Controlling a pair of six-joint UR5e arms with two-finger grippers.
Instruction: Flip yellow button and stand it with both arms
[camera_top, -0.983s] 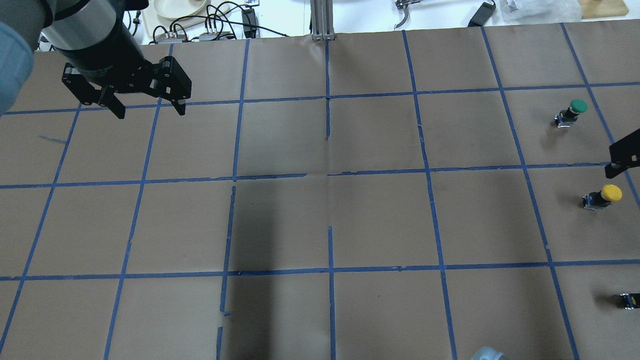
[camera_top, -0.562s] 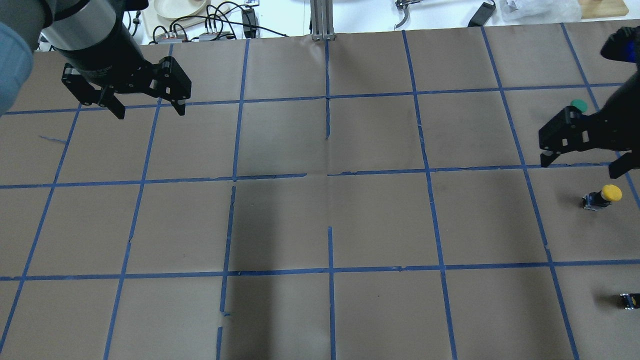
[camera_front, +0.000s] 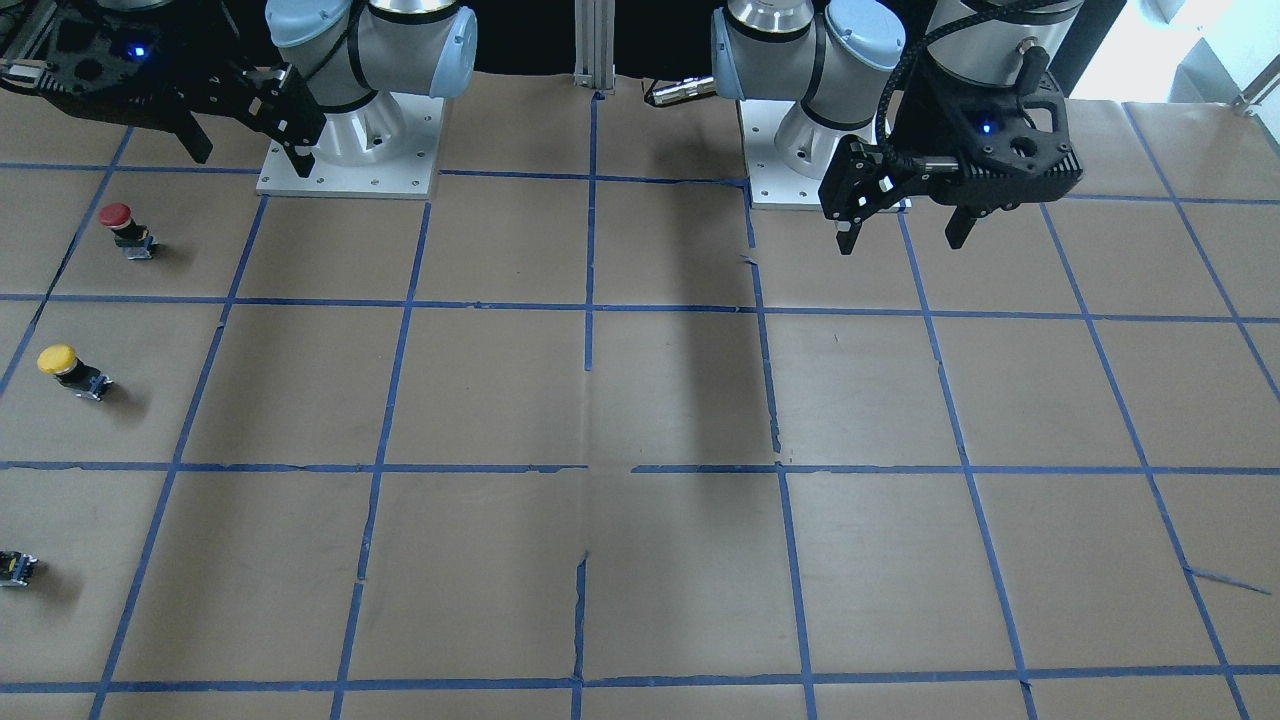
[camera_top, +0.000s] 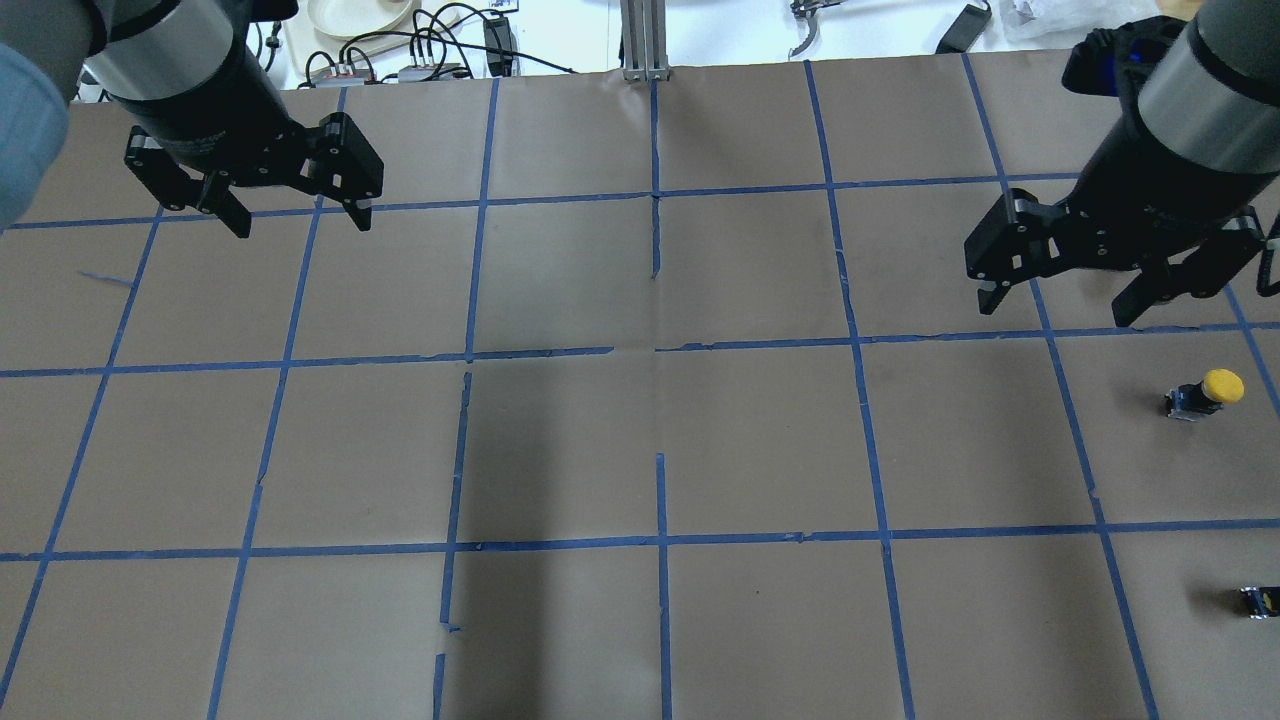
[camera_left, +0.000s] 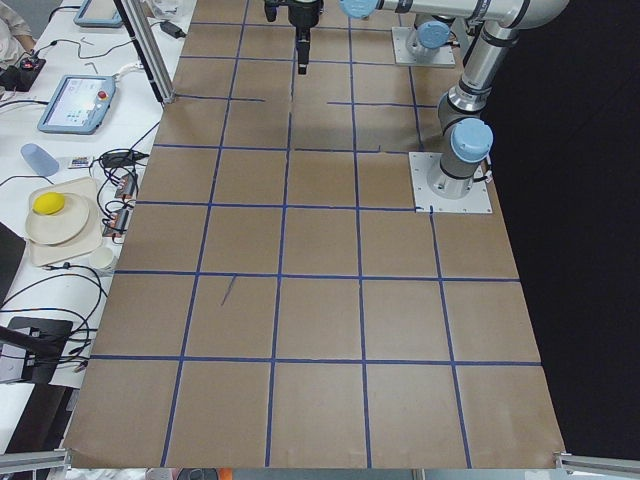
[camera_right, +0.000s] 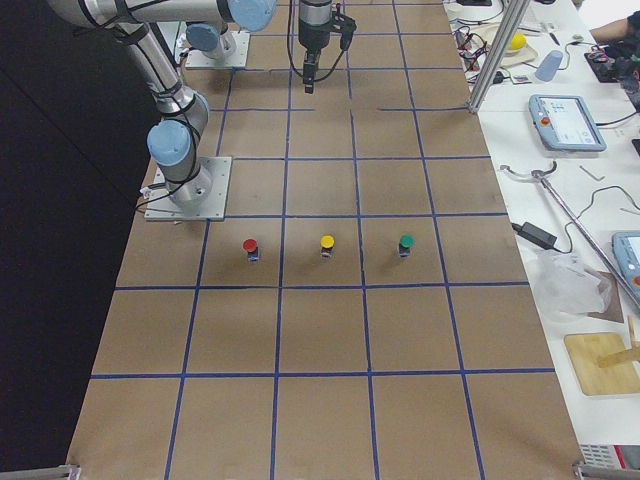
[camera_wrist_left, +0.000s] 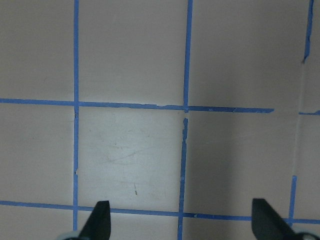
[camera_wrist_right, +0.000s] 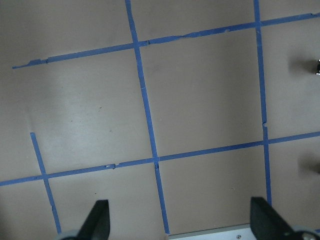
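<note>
The yellow button (camera_top: 1205, 392) stands with its cap up on the brown paper near the table's right edge. It also shows in the front view (camera_front: 68, 370) and the right side view (camera_right: 326, 245). My right gripper (camera_top: 1060, 308) is open and empty. It hovers high over the table, apart from the button, and shows in the front view (camera_front: 250, 160) and its own wrist view (camera_wrist_right: 181, 222). My left gripper (camera_top: 300, 225) is open and empty high over the far left, far from the button. It shows in the front view (camera_front: 900, 243) and its own wrist view (camera_wrist_left: 182, 222).
A red button (camera_front: 125, 228) and a green button (camera_right: 405, 243) stand either side of the yellow one; my right gripper hides the green one in the overhead view. Only the base of the red one, nearer the front, shows in the overhead view. The arm base plates (camera_front: 345, 150) sit at the robot's edge.
My right gripper has come in from the right edge and moved left over the table; it now covers the green button in the overhead view. The left gripper and the buttons have not moved.
</note>
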